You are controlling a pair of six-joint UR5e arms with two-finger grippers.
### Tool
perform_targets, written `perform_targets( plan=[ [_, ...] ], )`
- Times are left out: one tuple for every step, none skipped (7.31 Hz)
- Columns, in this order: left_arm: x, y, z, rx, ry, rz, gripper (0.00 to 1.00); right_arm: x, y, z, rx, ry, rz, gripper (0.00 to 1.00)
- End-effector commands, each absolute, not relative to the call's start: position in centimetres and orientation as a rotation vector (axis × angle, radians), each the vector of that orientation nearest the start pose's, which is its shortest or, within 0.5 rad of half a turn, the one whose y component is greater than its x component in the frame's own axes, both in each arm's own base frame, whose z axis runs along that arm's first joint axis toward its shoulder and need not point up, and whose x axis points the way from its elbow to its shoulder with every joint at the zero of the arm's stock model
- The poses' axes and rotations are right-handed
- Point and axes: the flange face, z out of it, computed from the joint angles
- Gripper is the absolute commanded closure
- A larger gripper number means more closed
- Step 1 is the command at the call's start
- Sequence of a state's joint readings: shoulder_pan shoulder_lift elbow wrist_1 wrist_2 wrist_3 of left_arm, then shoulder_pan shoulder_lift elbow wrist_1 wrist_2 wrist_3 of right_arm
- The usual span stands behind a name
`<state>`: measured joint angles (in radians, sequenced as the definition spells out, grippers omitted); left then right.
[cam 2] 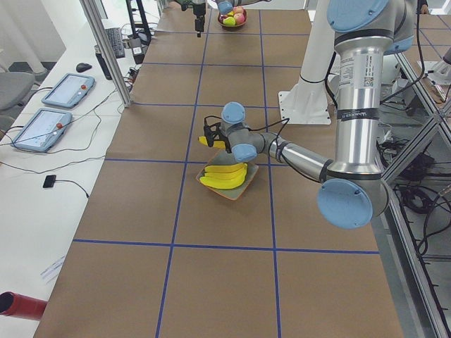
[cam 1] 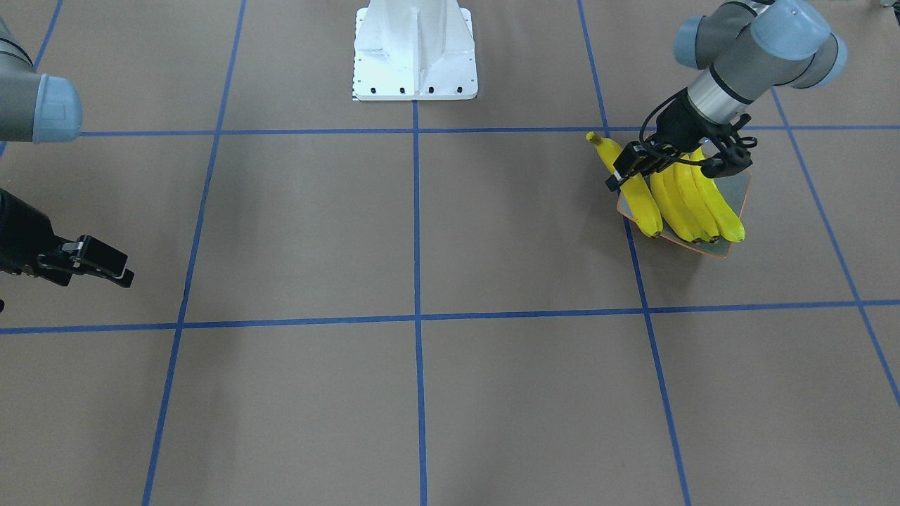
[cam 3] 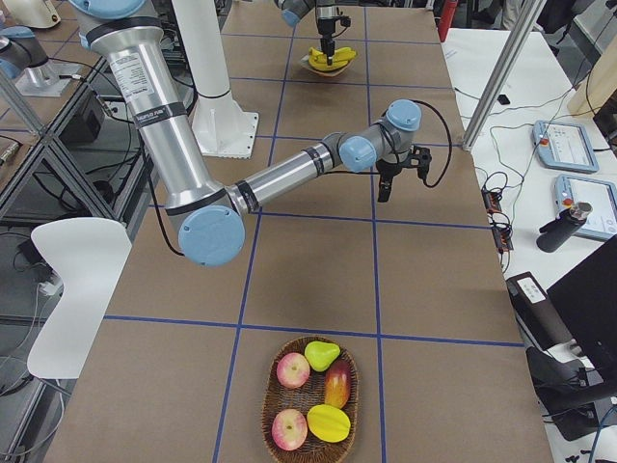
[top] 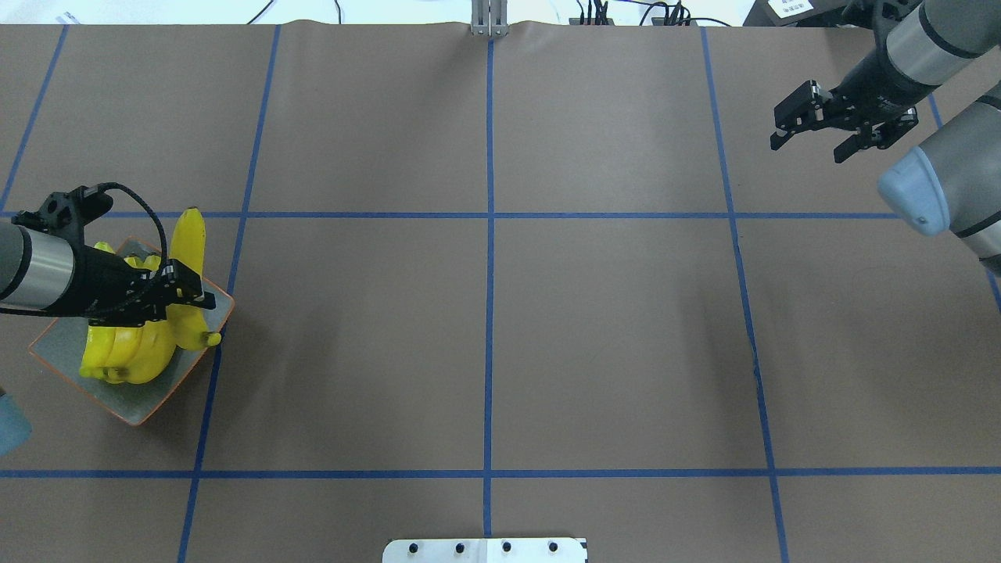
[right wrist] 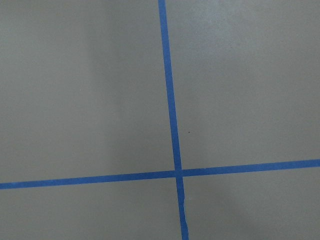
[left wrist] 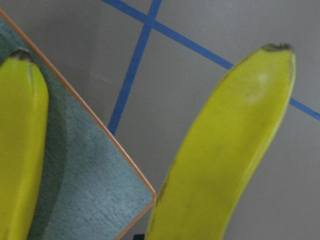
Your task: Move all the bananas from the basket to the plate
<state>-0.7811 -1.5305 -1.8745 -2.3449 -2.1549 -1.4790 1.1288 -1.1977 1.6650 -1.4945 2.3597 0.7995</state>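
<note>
Three bananas (top: 125, 352) lie side by side on the grey-green, orange-rimmed plate (top: 141, 407) at the table's left. A further banana (top: 190, 250) slants along the plate's inner edge, its stem end out past the rim. My left gripper (top: 195, 293) reaches across its middle and looks shut on it. In the left wrist view that banana (left wrist: 225, 150) runs up from the bottom centre beside the plate (left wrist: 80, 190) corner. My right gripper (top: 805, 152) is open, holding nothing, above bare table at the far right. The basket (cam 3: 310, 405) sits at the table's right end.
The basket holds apples, a pear and other fruit. The white robot base (cam 1: 415, 53) stands at the robot's side of the table. Blue tape lines cross the brown table cover. Tablets and cables lie on a side bench (cam 2: 56, 105).
</note>
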Motion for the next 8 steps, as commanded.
perform_targets(
  plan=[
    [28.3,-39.0,46.1,-0.051,1.104,-0.287,1.00,-21.3,-59.3,39.0,-0.025,-0.919,0.116,0.00],
    [28.4,-39.0,46.1,-0.053,1.103,-0.284,1.00,-21.3,-59.3,39.0,-0.025,-0.919,0.116,0.00],
    [28.5,-39.0,46.2,-0.056,1.100,-0.284,1.00,-21.3,-59.3,39.0,-0.025,-0.919,0.116,0.00],
    [28.7,-39.1,46.8,-0.061,1.090,-0.290,0.90,-21.3,-59.3,39.0,-0.025,-0.919,0.116,0.00],
    [28.7,-39.3,47.2,-0.055,1.082,-0.296,0.34,-21.3,-59.4,38.9,-0.024,-0.921,0.115,0.00],
    [28.8,-39.4,47.0,-0.051,1.083,-0.298,0.08,-21.4,-59.5,38.7,-0.023,-0.922,0.114,0.00],
    [28.8,-39.4,47.0,-0.050,1.085,-0.298,0.00,-21.4,-59.6,38.8,-0.025,-0.922,0.115,0.00],
    [28.7,-39.3,46.9,-0.050,1.086,-0.296,0.00,-21.5,-59.6,38.8,-0.025,-0.922,0.115,0.00]
  ],
)
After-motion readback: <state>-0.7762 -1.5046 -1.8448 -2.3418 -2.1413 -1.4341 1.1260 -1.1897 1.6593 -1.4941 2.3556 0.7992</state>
